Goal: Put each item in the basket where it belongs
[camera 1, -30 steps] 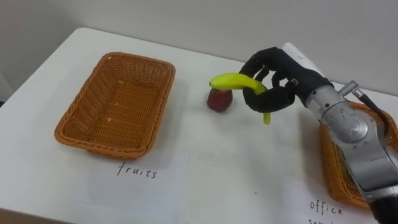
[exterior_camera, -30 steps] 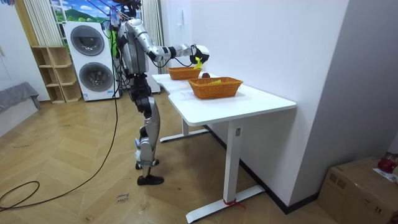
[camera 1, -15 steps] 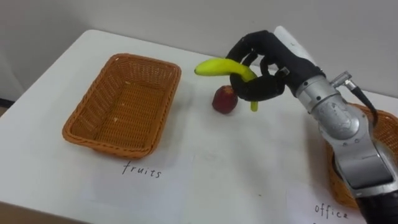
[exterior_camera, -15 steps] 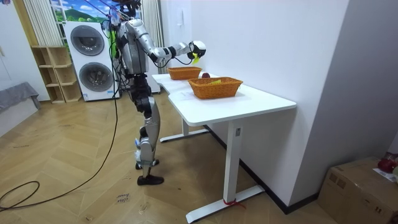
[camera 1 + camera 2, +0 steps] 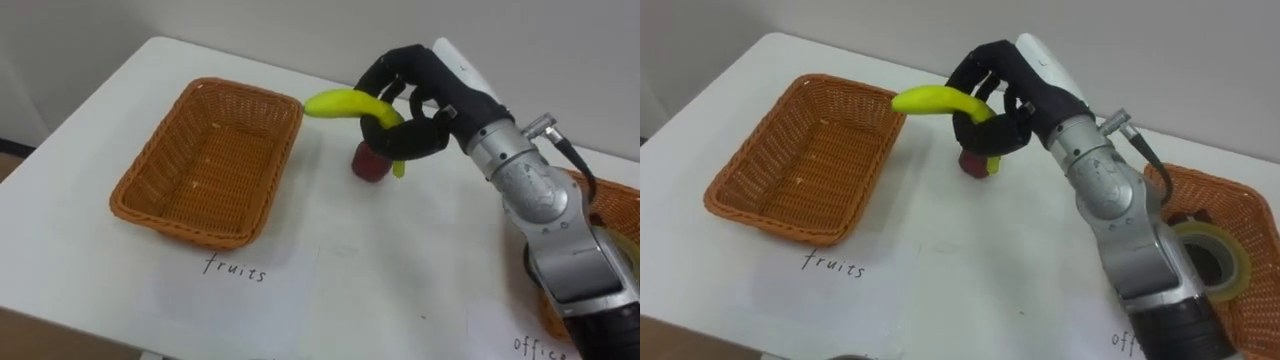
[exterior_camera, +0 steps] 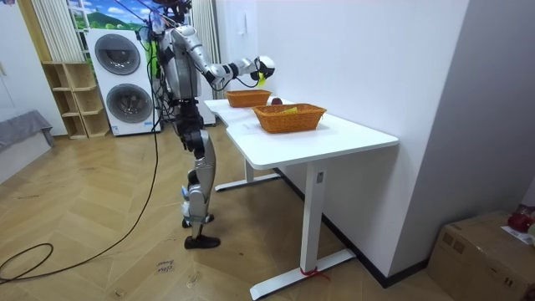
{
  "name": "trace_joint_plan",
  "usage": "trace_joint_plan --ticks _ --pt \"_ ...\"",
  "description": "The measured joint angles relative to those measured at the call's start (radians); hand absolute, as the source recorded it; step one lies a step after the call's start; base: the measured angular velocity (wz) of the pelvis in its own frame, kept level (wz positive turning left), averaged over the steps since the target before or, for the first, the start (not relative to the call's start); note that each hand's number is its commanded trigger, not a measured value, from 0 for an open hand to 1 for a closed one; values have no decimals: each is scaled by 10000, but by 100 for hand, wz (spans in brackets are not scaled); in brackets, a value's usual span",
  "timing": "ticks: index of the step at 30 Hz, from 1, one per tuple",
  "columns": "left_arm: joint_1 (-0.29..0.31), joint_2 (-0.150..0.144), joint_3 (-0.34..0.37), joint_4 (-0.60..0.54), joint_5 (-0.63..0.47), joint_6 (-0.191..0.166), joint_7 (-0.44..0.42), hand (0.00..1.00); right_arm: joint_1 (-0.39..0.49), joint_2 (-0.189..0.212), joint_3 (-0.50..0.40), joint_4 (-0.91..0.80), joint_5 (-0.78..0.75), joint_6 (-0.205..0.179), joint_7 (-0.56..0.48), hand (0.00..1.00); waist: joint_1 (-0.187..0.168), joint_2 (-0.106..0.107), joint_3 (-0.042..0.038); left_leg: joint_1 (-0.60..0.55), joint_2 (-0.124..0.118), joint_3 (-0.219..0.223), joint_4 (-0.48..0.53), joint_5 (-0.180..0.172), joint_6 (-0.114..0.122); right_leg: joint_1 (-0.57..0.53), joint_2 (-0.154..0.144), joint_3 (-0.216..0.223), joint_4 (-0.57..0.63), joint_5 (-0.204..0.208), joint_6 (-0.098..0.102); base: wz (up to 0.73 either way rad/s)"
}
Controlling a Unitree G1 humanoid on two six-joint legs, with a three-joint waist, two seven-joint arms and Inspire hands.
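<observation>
My right hand (image 5: 418, 100) (image 5: 1005, 90) is shut on a yellow banana (image 5: 345, 104) (image 5: 930, 100), held in the air above the white table (image 5: 380, 270). The banana's tip reaches over the right rim of the empty wicker basket labelled "fruits" (image 5: 165, 195) (image 5: 760, 190). A dark red apple (image 5: 370, 166) (image 5: 977, 166) rests on the table right below the hand, partly hidden by it. At the right edge stands a second wicker basket (image 5: 1230, 215) with a roll of tape (image 5: 1210, 260) in it. In the room view the hand (image 6: 264, 65) is raised over the far basket (image 6: 247, 98).
Paper labels lie on the table in front of each basket, "fruits" (image 5: 235, 270) at the left one. The table's far edge meets a white wall. In the room view I stand at the table's long side, with washing machines (image 6: 121, 79) behind me.
My right hand has carried the banana to the left, from above the apple towards the fruits basket's right rim. The head camera has shifted a little.
</observation>
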Motion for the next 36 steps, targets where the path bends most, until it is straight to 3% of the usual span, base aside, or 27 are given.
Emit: trace_joint_plan --ticks 3,12,22,36 --pt "-38 0 1 -255 37 92 -51 0 -198 93 83 3 -22 1 -34 100 121 113 31 -33 -10 -88 22 1 0 -6 -4 -82 0 0 0 7" --pt "-168 -3 4 -805 437 214 -58 0 -407 279 398 64 207 -2 -185 100 433 204 -109 -74 -45 -333 37 12 12 21 -24 -137 -2 -13 20 9" --pt "-206 -9 -200 -818 1243 309 -21 0 -419 893 1176 212 87 76 -799 100 650 160 -113 -94 -188 -452 44 61 91 74 -168 -235 4 -93 143 5" --pt "-204 23 -178 -905 1505 303 -107 0 -741 998 1565 211 -98 89 -1468 100 934 109 -123 -213 -324 -757 36 129 147 63 -265 -552 6 -99 153 6"
